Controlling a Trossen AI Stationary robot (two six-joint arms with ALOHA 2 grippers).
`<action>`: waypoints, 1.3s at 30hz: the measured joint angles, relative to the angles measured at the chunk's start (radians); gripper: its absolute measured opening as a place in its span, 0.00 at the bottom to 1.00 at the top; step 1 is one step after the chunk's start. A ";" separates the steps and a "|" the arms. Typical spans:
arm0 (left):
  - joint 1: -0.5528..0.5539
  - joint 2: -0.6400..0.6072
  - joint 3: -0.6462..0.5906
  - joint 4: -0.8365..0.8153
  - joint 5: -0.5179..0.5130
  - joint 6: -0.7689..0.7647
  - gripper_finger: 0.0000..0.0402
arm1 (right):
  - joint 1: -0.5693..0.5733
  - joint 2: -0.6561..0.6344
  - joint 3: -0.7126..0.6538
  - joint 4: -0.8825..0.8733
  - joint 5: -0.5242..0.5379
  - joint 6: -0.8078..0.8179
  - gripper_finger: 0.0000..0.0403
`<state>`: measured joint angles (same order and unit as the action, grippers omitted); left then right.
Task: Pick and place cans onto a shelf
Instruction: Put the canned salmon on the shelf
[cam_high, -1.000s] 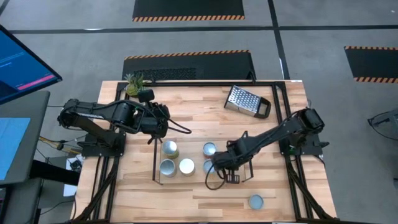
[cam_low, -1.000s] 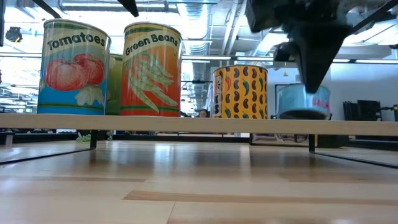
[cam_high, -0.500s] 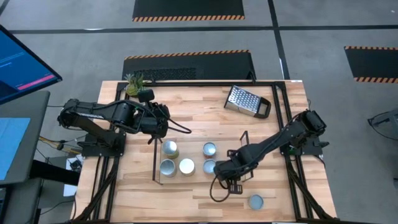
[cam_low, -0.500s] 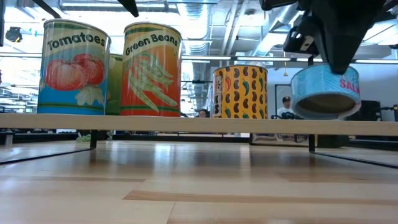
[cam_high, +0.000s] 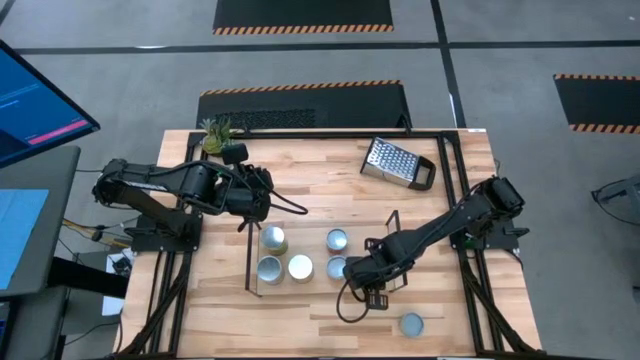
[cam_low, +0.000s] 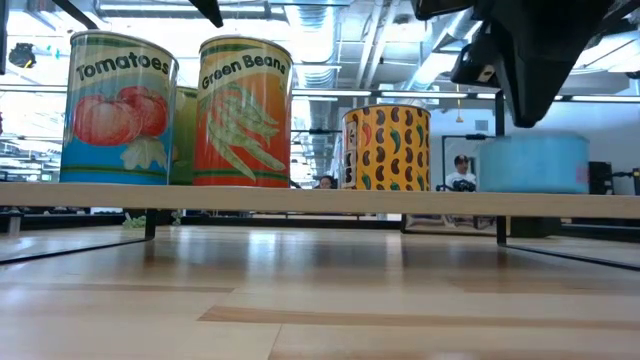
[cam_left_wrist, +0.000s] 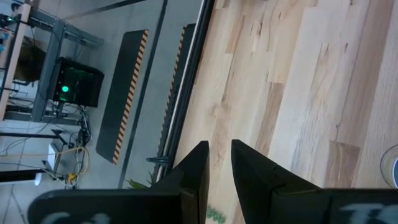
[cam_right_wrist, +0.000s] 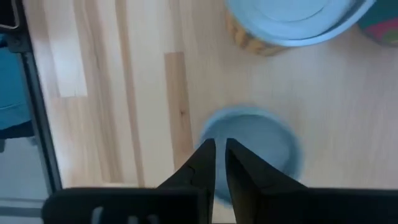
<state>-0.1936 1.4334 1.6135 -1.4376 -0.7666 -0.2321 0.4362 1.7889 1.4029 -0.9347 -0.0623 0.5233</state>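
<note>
While my right fingers (cam_right_wrist: 220, 163) hover narrowly parted above the blue can (cam_low: 533, 163) on the shelf (cam_low: 300, 198), I judge it released; next, fetch the stray can (cam_high: 411, 324).

The desk (cam_high: 320, 180) is pale wood with a smooth, slightly shiny finish, the cans (cam_low: 245, 110) carry glossy printed paper labels and dull silvery metal tops, and the grater (cam_high: 392, 160) is perforated bright metal.

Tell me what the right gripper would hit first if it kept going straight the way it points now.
Most likely the short blue can lying directly beyond the right gripper, on the shelf. The low view shows that can already down on the board, so little room seems left, though depth is unclear.
</note>
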 joint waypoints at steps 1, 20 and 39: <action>0.000 0.000 0.000 0.000 0.000 0.000 0.14 | 0.000 0.000 0.000 -0.001 0.011 0.000 0.15; 0.000 0.000 0.000 0.000 0.000 0.000 0.14 | -0.007 0.000 0.000 -0.078 0.007 0.000 0.16; 0.000 0.000 0.000 0.000 0.000 -0.025 0.14 | -0.012 0.000 -0.044 -0.045 -0.024 0.029 0.09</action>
<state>-0.1936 1.4334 1.6135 -1.4376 -0.7662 -0.2570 0.4238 1.7885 1.3587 -0.9800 -0.0867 0.5527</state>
